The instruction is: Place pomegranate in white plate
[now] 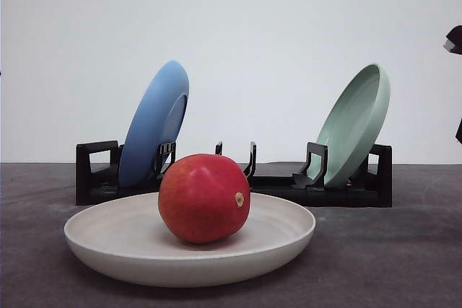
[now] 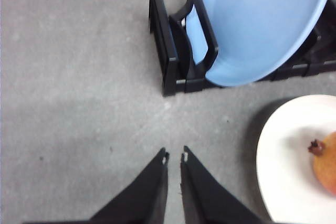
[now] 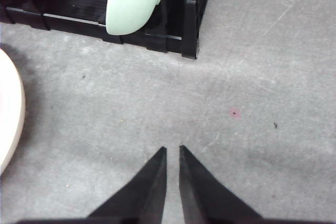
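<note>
The red pomegranate (image 1: 203,198) rests inside the white plate (image 1: 108,247) at the near middle of the table, its tan nub facing right. The left wrist view catches an edge of the pomegranate (image 2: 326,170) on the plate (image 2: 286,166). My left gripper (image 2: 174,156) hovers over bare grey table beside that plate, fingers nearly together and holding nothing. Above bare table on the other side of the plate (image 3: 9,114), my right gripper (image 3: 172,149) is shut too, also empty.
Behind the plate stands a black dish rack (image 1: 97,174). A blue plate (image 1: 153,124) leans in its left slot and a pale green plate (image 1: 355,122) in its right slot. Grey table surface stretches to both sides.
</note>
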You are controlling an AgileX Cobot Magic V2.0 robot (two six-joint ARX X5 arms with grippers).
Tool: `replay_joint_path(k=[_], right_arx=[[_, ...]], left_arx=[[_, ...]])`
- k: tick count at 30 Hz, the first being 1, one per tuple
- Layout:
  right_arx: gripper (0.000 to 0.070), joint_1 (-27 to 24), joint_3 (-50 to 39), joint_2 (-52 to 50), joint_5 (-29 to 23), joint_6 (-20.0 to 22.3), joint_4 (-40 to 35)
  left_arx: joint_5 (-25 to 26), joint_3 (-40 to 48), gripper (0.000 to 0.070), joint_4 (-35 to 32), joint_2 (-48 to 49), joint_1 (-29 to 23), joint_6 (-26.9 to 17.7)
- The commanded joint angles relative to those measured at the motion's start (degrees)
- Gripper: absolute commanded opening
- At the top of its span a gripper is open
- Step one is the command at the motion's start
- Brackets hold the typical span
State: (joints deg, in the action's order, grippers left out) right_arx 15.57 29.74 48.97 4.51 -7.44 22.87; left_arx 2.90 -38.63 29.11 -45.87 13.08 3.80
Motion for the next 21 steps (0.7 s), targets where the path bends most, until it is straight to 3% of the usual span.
replay_joint_path(k=[1,6,10,21], right_arx=[[0.0038,0.13,0.15,0.33,-0.09,0.44,-0.56],[0.0038,0.13,0.15,0.33,-0.07,0.44,-0.55],[0.0038,0.13,0.15,0.33,-0.08,0.44,-0.55],[0.0038,0.13,0.15,0.33,-0.07,0.44,-0.55]], left_arx=[[0.05,1.88,0.0027,-2.35,1.44,-0.34,-1.64],[0.04,12.91,0.0026,-13.19,10.17,-2.76,0.08],[-0.21,20.86,0.0026,-17.88,18.31,-5.36,1.57],[-4.19,32.89,0.0026,-17.98,37.49,-11.14,0.81]])
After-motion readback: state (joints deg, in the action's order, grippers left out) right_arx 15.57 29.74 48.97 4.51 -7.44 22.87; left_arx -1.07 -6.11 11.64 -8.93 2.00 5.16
